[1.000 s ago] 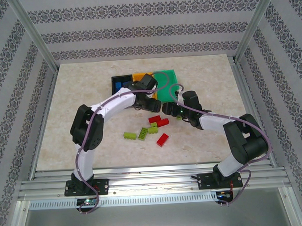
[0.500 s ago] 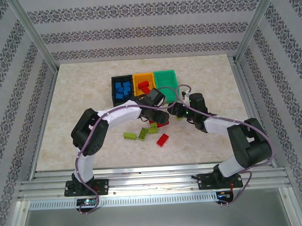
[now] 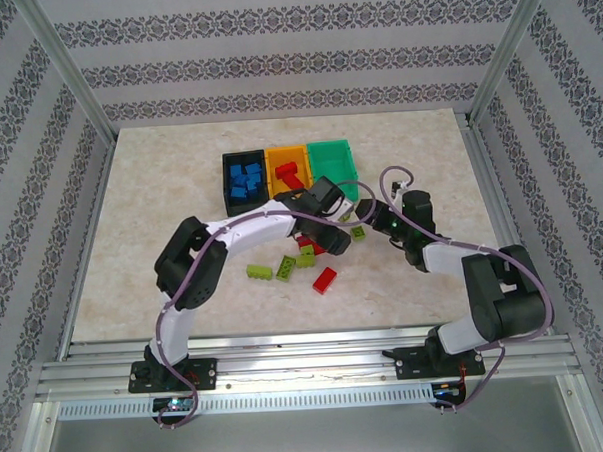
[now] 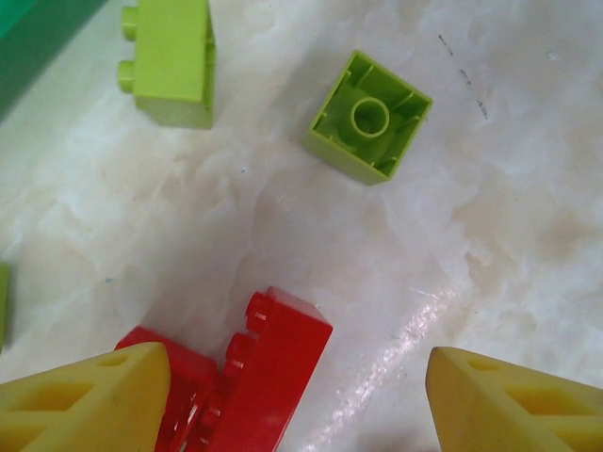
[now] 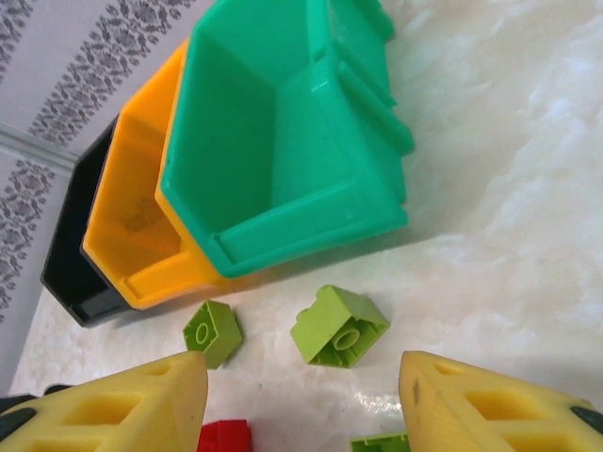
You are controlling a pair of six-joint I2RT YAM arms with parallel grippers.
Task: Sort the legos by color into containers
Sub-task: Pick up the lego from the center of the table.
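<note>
Marble table (image 3: 150,193); arms stretched forward; left claw (image 4: 298,400) wide over red legos (image 4: 283,344); right claw (image 5: 301,400) wide near green bin (image 5: 283,141).

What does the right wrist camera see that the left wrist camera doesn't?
Right wrist: the orange-yellow bin and the black bin, plus the open right gripper. Left wrist: a second red brick against the first, inside the open left gripper. Both: two lime green bricks, a red brick, the green bin (just a corner on the left wrist) and the marble table.

the left fingers (image 4: 85,395) have swung down over the red bricks (image 4: 273,363), the right fingers (image 5: 104,405) back rightward.
</note>
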